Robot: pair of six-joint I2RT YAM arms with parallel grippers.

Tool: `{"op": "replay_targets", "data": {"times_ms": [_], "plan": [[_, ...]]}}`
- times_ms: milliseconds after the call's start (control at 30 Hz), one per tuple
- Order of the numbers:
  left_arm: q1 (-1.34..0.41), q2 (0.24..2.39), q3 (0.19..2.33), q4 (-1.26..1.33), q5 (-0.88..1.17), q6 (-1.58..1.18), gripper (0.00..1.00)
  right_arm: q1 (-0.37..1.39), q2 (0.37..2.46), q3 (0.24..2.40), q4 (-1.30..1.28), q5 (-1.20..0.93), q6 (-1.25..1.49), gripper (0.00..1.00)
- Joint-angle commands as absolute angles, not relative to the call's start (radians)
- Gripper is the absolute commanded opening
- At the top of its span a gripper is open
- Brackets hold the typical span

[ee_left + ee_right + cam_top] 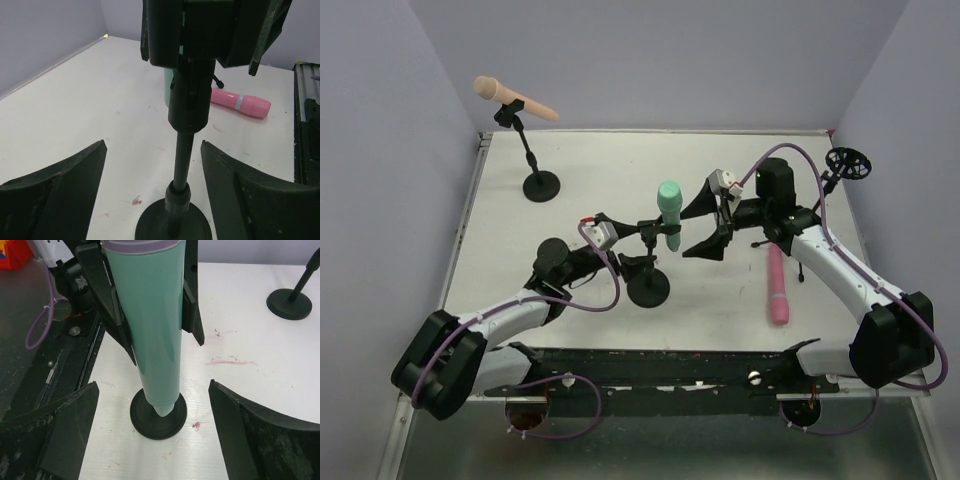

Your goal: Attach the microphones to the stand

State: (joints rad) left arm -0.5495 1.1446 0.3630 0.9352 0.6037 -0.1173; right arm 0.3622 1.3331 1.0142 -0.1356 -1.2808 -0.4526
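Peach microphone (515, 98) clipped on far stand (541, 185) — top view only.

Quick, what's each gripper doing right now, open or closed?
Left gripper: open, holding nothing, stand pole ahead.
Right gripper: open, holding nothing, mint microphone ahead.

A white counter (720, 180), marked with a few faint reddish smudges (232, 360), carries a round black stand base (542, 186) near its far left corner, a second stand base (649, 289) near the middle, and a pink microphone (777, 285) lying flat on the right, well apart from both.
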Motion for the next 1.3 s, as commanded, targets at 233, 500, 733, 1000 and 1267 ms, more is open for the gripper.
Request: {"op": "replay_targets", "data": {"times_ms": [233,500,733,1000,1267], "plan": [[-0.598,1.226,0.388,1.085,0.601,-0.129,0.42,0.357,1.351,1.002,-0.115,-1.319,-0.437,0.98],[-0.598,1.206,0.364,1.123,0.605,-0.164,0.01,0.354,1.342,1.002,-0.115,-1.319,-0.436,0.98],[-0.502,0.998,0.284,1.083,0.413,-0.126,0.00,0.347,1.330,1.003,-0.121,-1.327,-0.440,0.98],[-0.224,0.853,0.282,0.950,0.166,-0.020,0.00,0.342,1.327,1.000,-0.136,-1.333,-0.454,0.98],[0.096,0.977,0.344,1.066,0.186,-0.069,0.00,0.342,1.325,1.002,-0.140,-1.350,-0.454,0.98]]}}
